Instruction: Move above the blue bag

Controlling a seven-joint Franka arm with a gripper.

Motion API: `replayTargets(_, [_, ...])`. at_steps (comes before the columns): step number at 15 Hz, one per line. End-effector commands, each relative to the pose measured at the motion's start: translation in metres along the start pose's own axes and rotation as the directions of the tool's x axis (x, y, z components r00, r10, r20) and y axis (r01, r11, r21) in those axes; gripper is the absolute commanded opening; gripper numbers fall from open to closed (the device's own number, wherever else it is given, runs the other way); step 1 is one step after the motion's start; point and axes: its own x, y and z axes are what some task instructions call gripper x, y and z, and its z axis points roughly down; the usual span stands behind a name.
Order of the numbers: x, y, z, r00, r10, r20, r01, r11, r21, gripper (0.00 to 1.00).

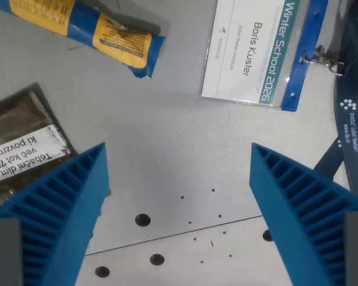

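Observation:
The blue bag [86, 30] is a blue and yellow snack packet lying at the wrist view's top left, partly cut off by the top edge. My gripper [179, 161] is open and empty, its two blue ribbed fingers [59, 208] spread wide over bare grey table below and to the right of the bag. The bag lies well outside the gap between the fingers.
A brown tobacco pouch [21, 143] with a white label lies at the left, partly under the left finger. A name badge [253, 50] with a blue lanyard [349, 113] lies at the top right. The grey table [179, 119] has small holes near the bottom.

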Motion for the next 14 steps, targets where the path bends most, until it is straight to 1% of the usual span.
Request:
replayTargets(1, [0.001,-0.001,0.001,0.998,-0.059,-0.006,0.059,0.998,0.001,1.0])
replayTargets(4, [0.002,-0.003,0.004,0.992,-0.125,-0.014,0.126,0.992,0.001,1.0])
replayTargets(7, [0.004,-0.006,0.008,0.977,-0.212,-0.02,0.212,0.977,-0.001,1.0])
replayTargets(10, [0.007,-0.011,0.014,0.951,-0.308,-0.022,0.308,0.951,-0.004,1.0])
replayTargets(14, [0.012,-0.018,0.022,0.902,-0.432,-0.021,0.432,0.902,-0.008,1.0])
